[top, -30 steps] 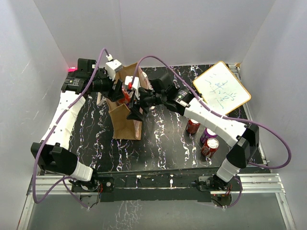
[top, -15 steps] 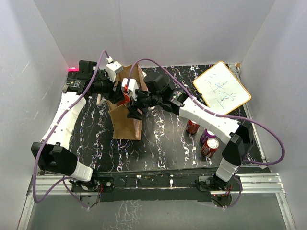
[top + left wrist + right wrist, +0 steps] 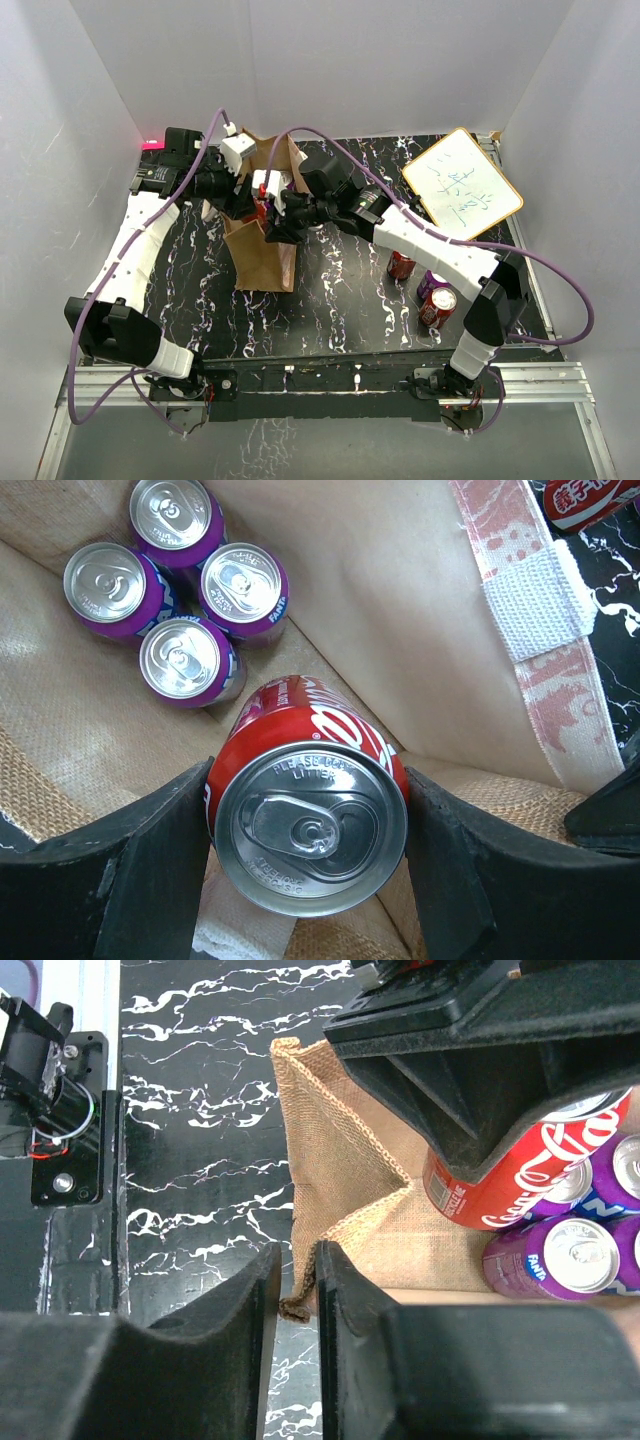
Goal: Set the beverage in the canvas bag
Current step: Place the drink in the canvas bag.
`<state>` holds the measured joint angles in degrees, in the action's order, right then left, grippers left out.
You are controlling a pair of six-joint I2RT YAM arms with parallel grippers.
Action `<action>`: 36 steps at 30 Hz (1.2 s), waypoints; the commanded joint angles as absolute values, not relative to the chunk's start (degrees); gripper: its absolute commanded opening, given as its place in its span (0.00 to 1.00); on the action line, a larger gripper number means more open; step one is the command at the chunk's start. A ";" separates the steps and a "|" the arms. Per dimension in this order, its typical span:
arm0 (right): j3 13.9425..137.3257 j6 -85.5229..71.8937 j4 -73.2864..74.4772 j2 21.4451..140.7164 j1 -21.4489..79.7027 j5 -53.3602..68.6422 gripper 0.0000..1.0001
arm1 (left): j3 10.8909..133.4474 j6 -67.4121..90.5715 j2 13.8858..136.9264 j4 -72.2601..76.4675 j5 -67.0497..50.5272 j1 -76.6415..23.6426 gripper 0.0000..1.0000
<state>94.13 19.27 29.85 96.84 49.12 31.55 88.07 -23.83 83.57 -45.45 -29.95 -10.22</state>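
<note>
Since the earlier frame the right gripper [image 3: 298, 1305] has closed in and pinched the canvas bag [image 3: 340, 1160] by its rim. The red cola can [image 3: 310, 810], clamped in the left gripper [image 3: 310, 865], hangs within the bag mouth above four purple cans [image 3: 190, 580]. The release is still to be done. Bare bag floor lies beside the purple cans, and the walls stand clear. Three further cans [image 3: 438, 305] wait on the counter [image 3: 190, 1160].

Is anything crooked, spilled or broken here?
Nothing is spilled or broken. The bag looks a bit crumpled: the right pincer pinches its rim and one side creases inward. Four purple cans inside stand upright, and the left pincer holds a red can over them.
</note>
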 commanded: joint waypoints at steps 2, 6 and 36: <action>92.26 25.34 32.76 93.81 49.25 34.50 0.10 | 93.43 -24.43 82.07 -47.49 -31.81 -9.92 0.00; 88.24 29.59 32.91 91.25 49.26 35.14 0.08 | 97.37 -25.41 84.46 -52.23 -31.15 -9.93 0.00; 72.77 23.81 15.58 89.58 48.47 41.34 0.08 | 95.46 -39.35 90.13 -54.85 -29.79 -11.58 0.00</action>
<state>73.21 25.15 17.23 87.29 48.99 41.23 92.66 -35.48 88.33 -56.82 -28.23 -10.85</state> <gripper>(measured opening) 0.112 0.650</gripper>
